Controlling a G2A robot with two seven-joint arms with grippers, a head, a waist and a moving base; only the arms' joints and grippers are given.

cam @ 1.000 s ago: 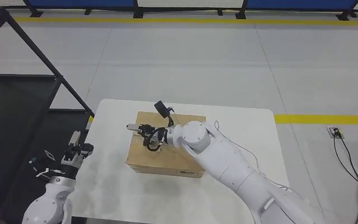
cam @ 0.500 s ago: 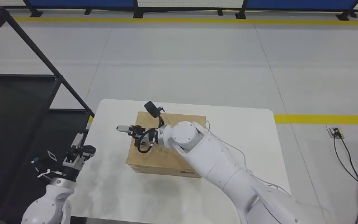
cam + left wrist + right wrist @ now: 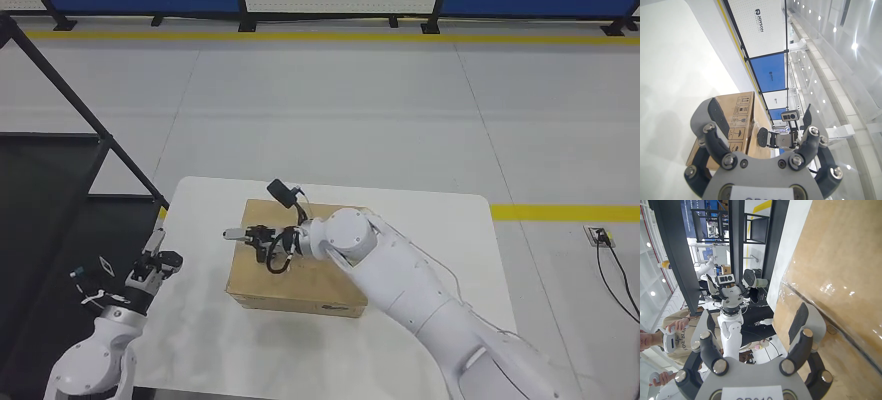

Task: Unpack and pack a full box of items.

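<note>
Box (image 3: pixel 300 262), cardboard, one: stands at mid-table (image 3: pixel 440 250) with its flaps shut. Clear tape (image 3: pixel 791 289) runs along the top seam. Long axis lies roughly side to side across the table, and the printed end panel faces the robot's left.

Right gripper (image 3: pixel 236 234) (image 3: pixel 755 313): fingers apart, nothing between them. It is at the box's left top edge, with one finger (image 3: pixel 800 321) over the taped top and the other out past the edge. Contact with the cardboard cannot be told.

Left gripper (image 3: pixel 160 262) (image 3: pixel 761 106): fingers apart and empty. It is by the table's left edge, well apart from the box and pointing past it toward the table's far side.
</note>
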